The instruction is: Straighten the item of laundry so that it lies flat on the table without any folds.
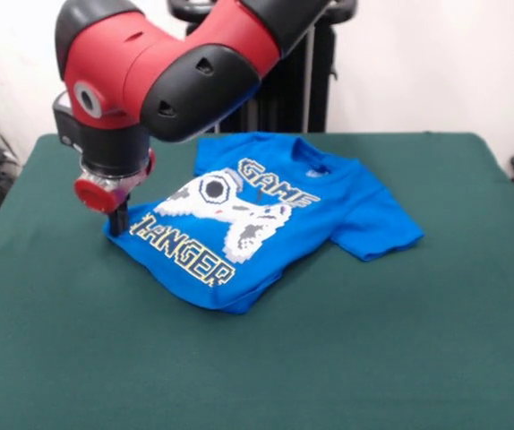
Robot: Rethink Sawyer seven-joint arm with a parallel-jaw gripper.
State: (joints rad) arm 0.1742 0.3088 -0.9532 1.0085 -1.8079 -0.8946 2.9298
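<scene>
On the wide dark green felt-topped table (pixel 436 322) the small bright blue printed T-shirt (pixel 266 224) lies mostly spread near the middle — its lower hem and one side still folded under — with the black gripper (pixel 119 218) at that edge, grip state unclear.

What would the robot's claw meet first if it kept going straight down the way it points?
The claw points down at the blue T-shirt's edge, so probably the shirt, then the table; depth is unclear.

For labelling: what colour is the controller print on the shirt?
White with grey details, on the bright blue T-shirt; front view.
</scene>
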